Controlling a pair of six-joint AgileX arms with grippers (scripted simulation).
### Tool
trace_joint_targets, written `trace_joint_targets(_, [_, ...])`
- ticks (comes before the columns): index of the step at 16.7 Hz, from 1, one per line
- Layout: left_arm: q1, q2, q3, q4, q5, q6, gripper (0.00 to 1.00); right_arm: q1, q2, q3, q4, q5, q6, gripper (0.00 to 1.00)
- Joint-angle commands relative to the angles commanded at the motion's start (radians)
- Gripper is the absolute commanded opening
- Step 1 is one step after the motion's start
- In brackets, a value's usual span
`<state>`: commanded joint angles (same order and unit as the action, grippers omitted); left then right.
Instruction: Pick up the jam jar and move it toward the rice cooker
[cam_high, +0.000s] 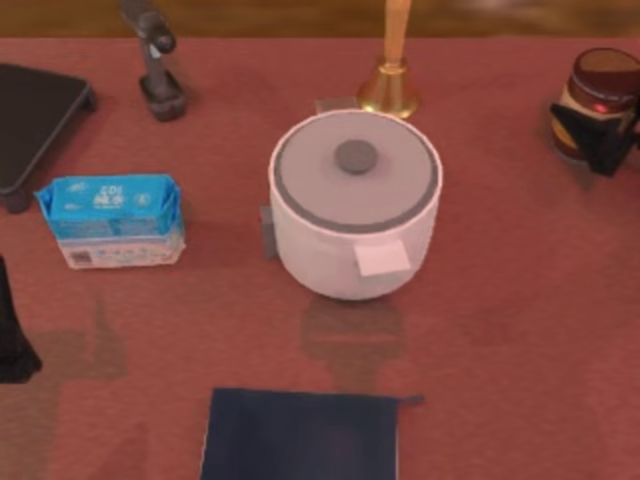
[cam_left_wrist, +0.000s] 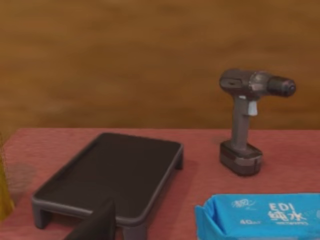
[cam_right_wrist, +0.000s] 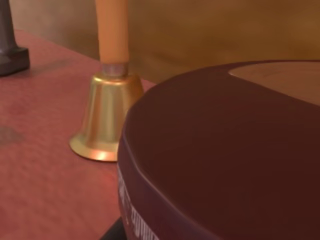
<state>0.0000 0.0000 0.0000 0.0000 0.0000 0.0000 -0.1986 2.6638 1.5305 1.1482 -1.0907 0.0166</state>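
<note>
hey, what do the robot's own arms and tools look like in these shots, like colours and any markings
Little of either arm shows. The right tool is black and blocky, with angular dark fingers. The left tool appears only as a plain black, tapering piece at the top view's left edge, and as one dark matte finger in its wrist view. No cables, lettering or markings are visible.

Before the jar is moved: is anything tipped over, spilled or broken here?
Nothing stands out. The rice cooker is upright with its lid on, the jam jar stands upright at the right gripper, and the drill and bell stand upright.
</note>
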Motion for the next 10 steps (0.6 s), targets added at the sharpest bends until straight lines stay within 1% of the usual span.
trace_joint_targets(3, [0.000, 0.000, 0.000, 0.000, 0.000, 0.000, 1.00, 0.000, 0.000, 0.000, 0.000, 0.000, 0.000, 0.02])
trace_joint_targets(4, [0.000, 0.000, 0.000, 0.000, 0.000, 0.000, 1.00, 0.000, 0.000, 0.000, 0.000, 0.000, 0.000, 0.00])
trace_joint_targets(10, [0.000, 0.000, 0.000, 0.000, 0.000, 0.000, 1.00, 0.000, 0.000, 0.000, 0.000, 0.000, 0.000, 0.00])
